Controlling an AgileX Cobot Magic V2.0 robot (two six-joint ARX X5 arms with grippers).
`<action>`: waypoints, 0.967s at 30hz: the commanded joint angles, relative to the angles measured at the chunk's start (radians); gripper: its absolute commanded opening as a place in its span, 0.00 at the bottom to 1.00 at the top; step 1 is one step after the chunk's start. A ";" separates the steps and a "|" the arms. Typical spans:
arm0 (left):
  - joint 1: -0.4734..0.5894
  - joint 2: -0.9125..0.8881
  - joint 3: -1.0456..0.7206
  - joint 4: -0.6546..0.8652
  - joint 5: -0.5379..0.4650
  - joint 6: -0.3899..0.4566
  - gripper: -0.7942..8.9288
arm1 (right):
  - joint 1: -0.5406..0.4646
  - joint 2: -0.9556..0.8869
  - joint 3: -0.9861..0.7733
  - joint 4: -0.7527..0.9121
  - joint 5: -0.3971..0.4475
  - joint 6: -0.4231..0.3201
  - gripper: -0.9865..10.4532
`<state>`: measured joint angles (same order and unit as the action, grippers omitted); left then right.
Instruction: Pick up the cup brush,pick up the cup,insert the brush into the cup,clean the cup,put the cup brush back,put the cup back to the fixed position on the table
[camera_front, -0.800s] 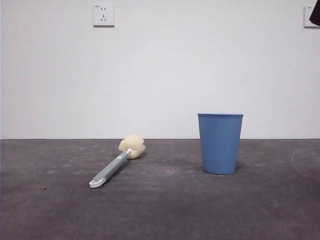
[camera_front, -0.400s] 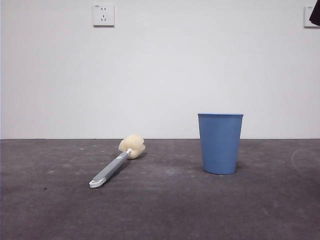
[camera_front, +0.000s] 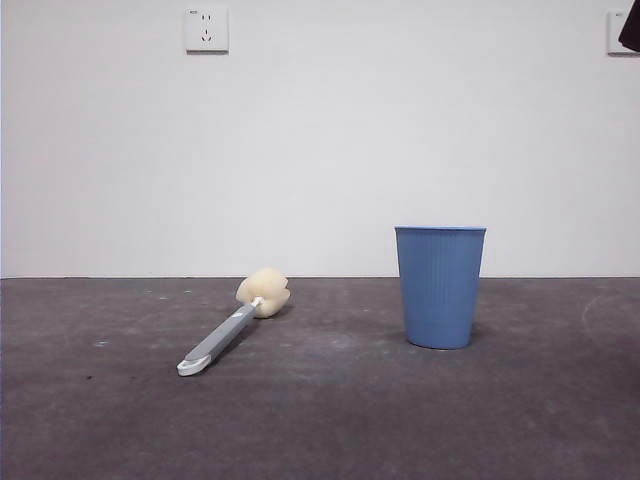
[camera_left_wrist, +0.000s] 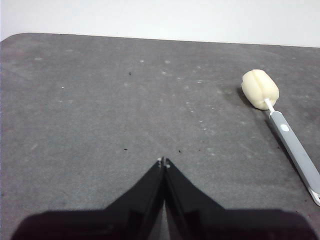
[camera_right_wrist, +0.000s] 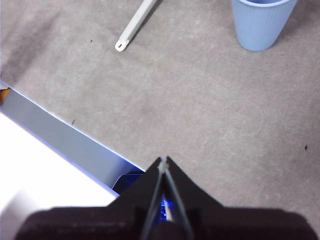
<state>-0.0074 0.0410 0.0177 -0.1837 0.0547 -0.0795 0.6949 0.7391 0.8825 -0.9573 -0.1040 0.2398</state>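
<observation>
Dark grey surface (camera_front: 330, 420), big and flat, with pale specks, under everything. White wall behind, with a wall socket (camera_front: 206, 30) high up.

Blue cup (camera_front: 440, 287) standing upright on the surface, open end up, well apart from the brush. Seen again from the right wrist, near the edge of that picture (camera_right_wrist: 261, 22).

Cup brush (camera_front: 232, 322) lying flat on the surface. Long way running at a slant: yellow sponge head toward the wall, grey handle with its white tip toward the camera and away from the cup. From the left wrist (camera_left_wrist: 280, 120), sponge head far off, handle stretching back.

Left hand (camera_left_wrist: 163, 162) up above bare surface, jaws pressed together, holding nothing, off to the side of the brush.

Right hand (camera_right_wrist: 163, 160) up above the surface edge, jaws pressed together, holding nothing, far from the cup.
</observation>
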 joint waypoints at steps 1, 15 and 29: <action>0.002 -0.002 -0.012 -0.001 0.000 -0.006 0.08 | 0.001 -0.001 0.002 0.003 0.005 0.006 0.09; 0.002 -0.002 -0.012 -0.001 0.000 -0.006 0.08 | 0.001 -0.001 0.002 0.003 0.005 0.006 0.09; 0.003 -0.002 -0.012 -0.001 0.000 -0.006 0.08 | -0.224 -0.116 -0.048 0.318 0.064 -0.184 0.09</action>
<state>-0.0074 0.0414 0.0177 -0.1837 0.0547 -0.0795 0.5102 0.6380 0.8623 -0.6727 -0.0242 0.0933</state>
